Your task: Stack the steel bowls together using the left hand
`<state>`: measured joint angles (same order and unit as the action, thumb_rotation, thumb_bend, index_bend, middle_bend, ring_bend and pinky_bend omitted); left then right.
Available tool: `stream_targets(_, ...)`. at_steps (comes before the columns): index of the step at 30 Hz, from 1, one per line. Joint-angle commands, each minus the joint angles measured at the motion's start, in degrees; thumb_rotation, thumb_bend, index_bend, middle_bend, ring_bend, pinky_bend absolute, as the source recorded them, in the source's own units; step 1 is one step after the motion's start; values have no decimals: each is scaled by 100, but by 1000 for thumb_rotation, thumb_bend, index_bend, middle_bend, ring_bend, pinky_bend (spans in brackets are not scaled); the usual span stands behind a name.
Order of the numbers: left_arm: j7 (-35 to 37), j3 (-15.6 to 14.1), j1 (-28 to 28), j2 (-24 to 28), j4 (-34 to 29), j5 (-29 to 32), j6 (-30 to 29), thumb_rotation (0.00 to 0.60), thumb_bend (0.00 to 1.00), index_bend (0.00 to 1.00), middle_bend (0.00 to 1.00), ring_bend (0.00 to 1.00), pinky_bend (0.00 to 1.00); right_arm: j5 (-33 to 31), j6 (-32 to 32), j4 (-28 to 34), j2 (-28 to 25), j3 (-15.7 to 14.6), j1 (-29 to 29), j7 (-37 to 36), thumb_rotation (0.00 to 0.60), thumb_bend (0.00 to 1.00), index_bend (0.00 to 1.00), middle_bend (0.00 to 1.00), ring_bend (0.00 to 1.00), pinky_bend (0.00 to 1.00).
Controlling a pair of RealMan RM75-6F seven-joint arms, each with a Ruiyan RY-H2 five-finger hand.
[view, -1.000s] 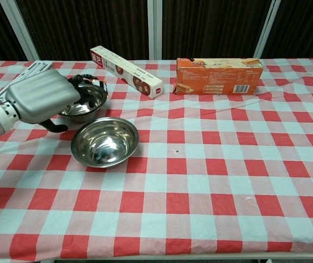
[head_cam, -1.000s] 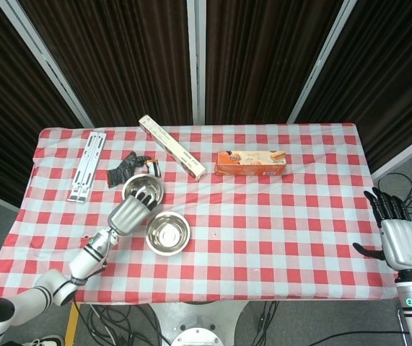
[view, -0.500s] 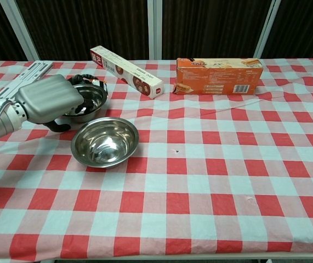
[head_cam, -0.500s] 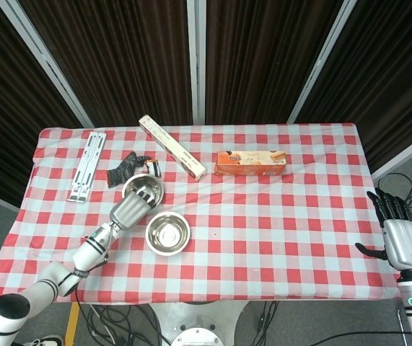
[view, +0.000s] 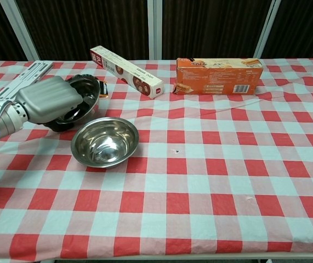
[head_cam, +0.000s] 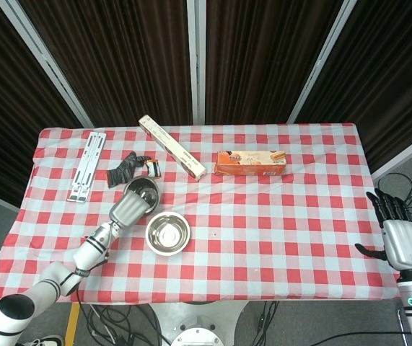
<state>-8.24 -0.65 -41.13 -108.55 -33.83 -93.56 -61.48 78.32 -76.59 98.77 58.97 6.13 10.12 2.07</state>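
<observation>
Head view: since the earlier frame the far bowl (head_cam: 142, 193) has tipped up on the left hand (head_cam: 127, 209), whose fingers reach over its near rim and hold it just behind the near bowl (head_cam: 167, 233) on the checked tablecloth (head_cam: 285, 216); the right hand (head_cam: 400, 238) hangs open, well apart, off the table's edge. Chest view: the left hand (view: 47, 100) covers most of the tilted far bowl (view: 85, 99). To stack cleanly, it should probably lift clear of the near bowl (view: 104, 141), level out above it, and lower it centred.
</observation>
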Motion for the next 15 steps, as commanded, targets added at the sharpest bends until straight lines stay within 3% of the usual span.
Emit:
stream_targets(1, -5, -13, -5, 10, 1, -4, -25, 600, 393, 679, 746, 720, 820, -7, 8, 1, 3, 2, 4, 7, 600, 26, 0, 0, 0, 0)
stream_targets(15, -151, 84, -97, 161, -215, 47, -258, 600, 397, 698, 768, 743, 841, -30, 8, -17, -3, 11, -1, -16, 600, 26, 0, 0, 0, 0)
